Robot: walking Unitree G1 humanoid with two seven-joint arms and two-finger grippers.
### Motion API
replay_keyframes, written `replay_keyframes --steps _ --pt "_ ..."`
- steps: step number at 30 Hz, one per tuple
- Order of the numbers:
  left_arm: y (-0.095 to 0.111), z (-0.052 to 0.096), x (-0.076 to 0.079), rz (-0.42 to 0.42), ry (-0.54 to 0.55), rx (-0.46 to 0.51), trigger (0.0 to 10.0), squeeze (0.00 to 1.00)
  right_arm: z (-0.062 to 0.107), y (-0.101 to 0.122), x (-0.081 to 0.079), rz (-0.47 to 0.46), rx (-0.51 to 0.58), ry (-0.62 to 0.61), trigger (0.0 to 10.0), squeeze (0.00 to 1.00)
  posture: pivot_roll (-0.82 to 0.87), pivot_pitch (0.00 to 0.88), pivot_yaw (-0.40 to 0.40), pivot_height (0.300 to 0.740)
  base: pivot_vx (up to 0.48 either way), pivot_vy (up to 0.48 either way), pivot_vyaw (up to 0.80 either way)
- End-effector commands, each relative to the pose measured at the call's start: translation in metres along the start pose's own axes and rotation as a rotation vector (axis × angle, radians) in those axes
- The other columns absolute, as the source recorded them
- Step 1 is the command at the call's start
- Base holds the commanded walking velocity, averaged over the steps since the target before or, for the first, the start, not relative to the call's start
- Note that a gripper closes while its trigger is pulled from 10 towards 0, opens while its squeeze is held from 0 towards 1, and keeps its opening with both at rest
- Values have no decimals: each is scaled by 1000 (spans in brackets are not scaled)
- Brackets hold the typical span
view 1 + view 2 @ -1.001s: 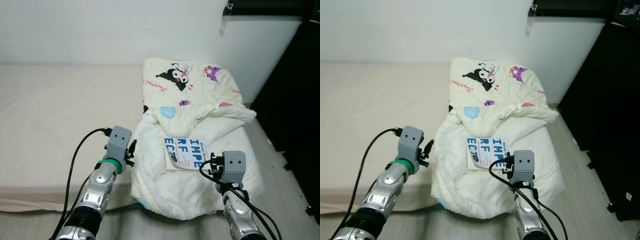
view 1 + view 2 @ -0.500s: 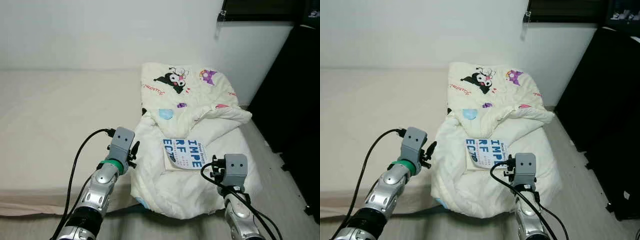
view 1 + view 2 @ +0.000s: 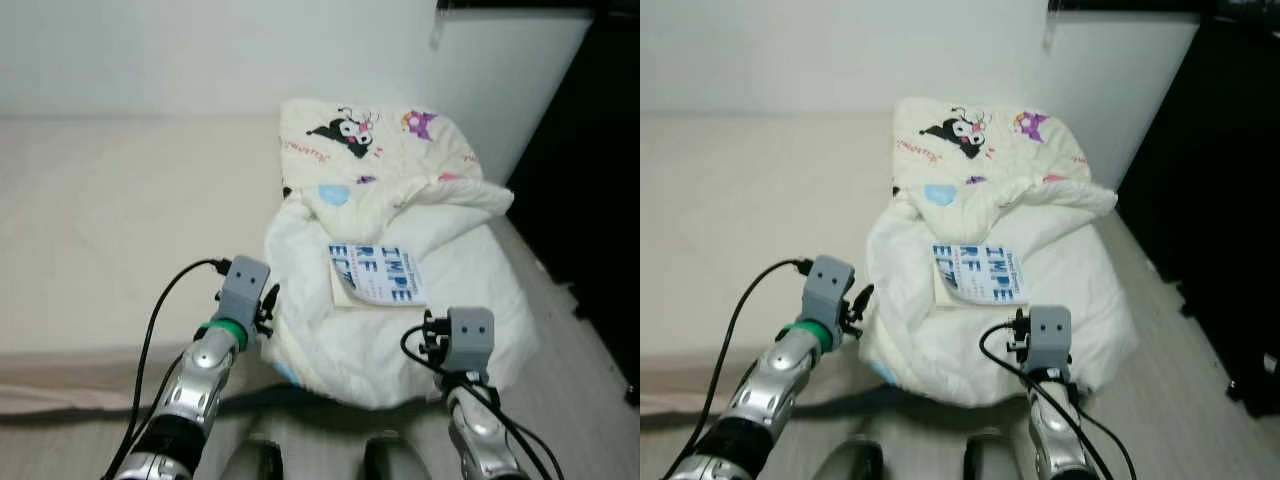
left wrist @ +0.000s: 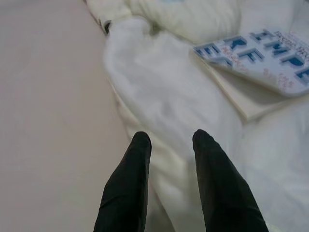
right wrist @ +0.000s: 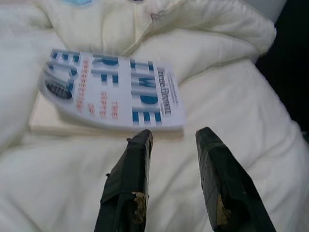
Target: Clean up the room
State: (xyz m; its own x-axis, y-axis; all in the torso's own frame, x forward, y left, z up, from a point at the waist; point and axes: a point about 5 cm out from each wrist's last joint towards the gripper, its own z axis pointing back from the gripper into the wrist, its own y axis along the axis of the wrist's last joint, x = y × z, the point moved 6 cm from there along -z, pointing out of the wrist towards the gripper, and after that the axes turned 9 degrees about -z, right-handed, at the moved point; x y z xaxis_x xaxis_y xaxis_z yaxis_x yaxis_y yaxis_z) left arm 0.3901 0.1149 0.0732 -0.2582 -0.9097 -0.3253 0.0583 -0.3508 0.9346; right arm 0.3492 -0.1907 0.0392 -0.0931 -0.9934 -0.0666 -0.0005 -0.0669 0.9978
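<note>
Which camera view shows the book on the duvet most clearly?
The right wrist view: the book lies close before the open right gripper, its whole cover readable on the white duvet. Both eye views show it small and whole; the left wrist view catches most of it beyond the open left gripper.

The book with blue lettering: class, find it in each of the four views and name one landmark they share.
Left eye view: book, centre, on the quilt.
Right eye view: just right of centre.
Left wrist view: beyond the left fingers, upper corner.
Right wrist view: just past the right fingers.
Shared landmark: the cream quilt.
</note>
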Motion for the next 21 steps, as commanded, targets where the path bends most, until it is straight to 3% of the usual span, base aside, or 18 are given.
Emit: replay_keyframes --steps 1,7,13,15,18,19,21 --pt "-9 3 4 3 -12 -30 10000 0 3 -4 2 -5 -12 -12 10000 0 2 54 74 590 0 0 0" --pt "-10 3 4 3 -13 -29 10000 0 2 -3 1 -16 -8 -9 10000 0 2 54 74 575 0 0 0" --pt "-8 4 2 4 -11 -25 10000 0 -4 12 -9 -107 34 46 10000 0 9 69 79 575 0 0 0" --pt "-7 4 2 5 -11 -20 10000 0 -8 22 -19 -192 60 97 10000 0 15 77 78 575 0 0 0" --pt "1 4 1 11 -10 2 10000 0 -13 53 -45 -446 114 251 10000 0 28 98 71 575 0 0 0" --pt "1 4 1 11 -10 2 10000 0 -13 53 -45 -446 114 251 10000 0 28 98 71 575 0 0 0" --pt "8 3 -1 15 -7 20 10000 0 -11 78 -59 -694 148 372 10000 0 40 110 63 575 0 0 0"
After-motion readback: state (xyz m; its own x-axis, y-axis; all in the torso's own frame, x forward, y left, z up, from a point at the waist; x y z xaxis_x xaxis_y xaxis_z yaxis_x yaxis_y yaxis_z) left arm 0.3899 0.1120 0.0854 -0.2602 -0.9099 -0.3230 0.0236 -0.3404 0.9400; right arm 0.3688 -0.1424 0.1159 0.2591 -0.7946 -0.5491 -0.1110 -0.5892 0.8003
